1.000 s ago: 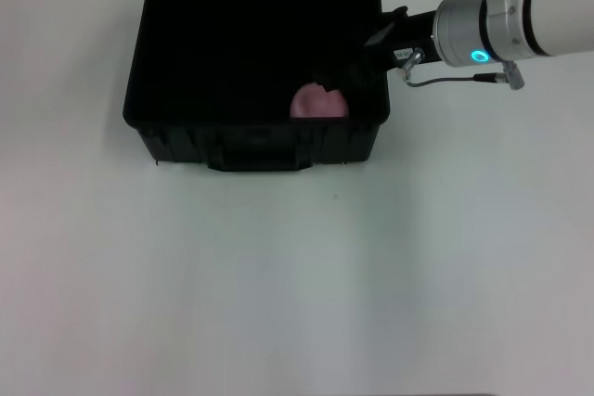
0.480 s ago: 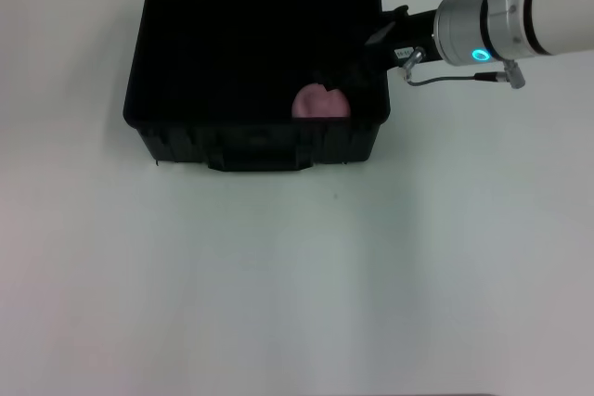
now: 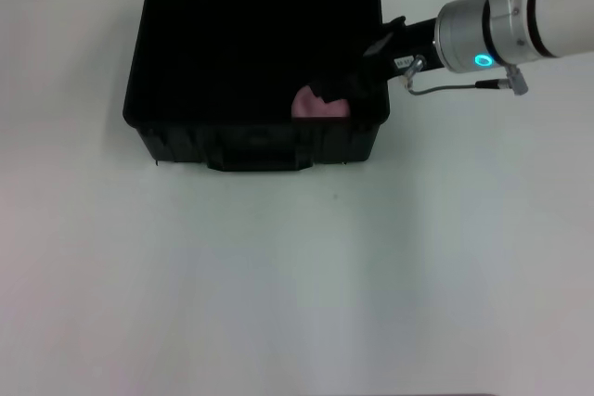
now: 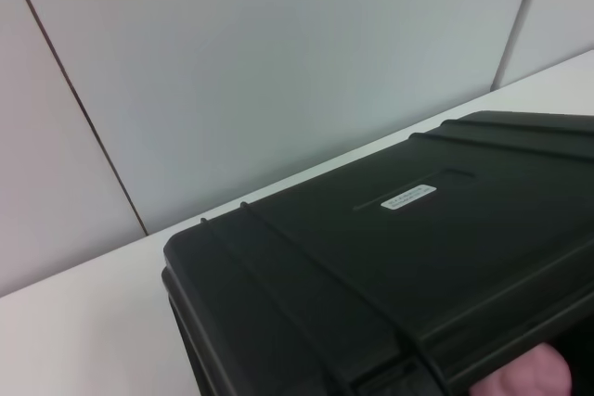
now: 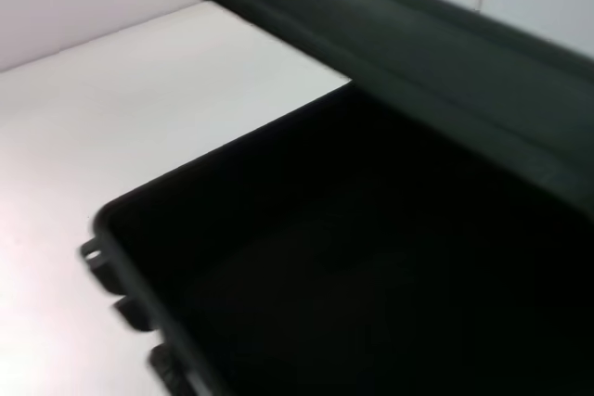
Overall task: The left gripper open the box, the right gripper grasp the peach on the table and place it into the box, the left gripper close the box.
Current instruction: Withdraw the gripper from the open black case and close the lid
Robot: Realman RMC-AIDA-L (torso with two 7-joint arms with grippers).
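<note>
On my feed, the box [image 3: 255,90] sits open on the table [image 3: 297,275], the peach [image 3: 320,107] resting in its front right corner; my right gripper [image 3: 336,88] reaches in over the fruit, its grip impossible to judge.

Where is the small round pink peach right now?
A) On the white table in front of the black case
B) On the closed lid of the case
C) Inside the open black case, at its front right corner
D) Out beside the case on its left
C: in the head view the small round pink peach lies inside the open black hard plastic case, at its front right, with the right claw reaching over the rim just above it.
</note>
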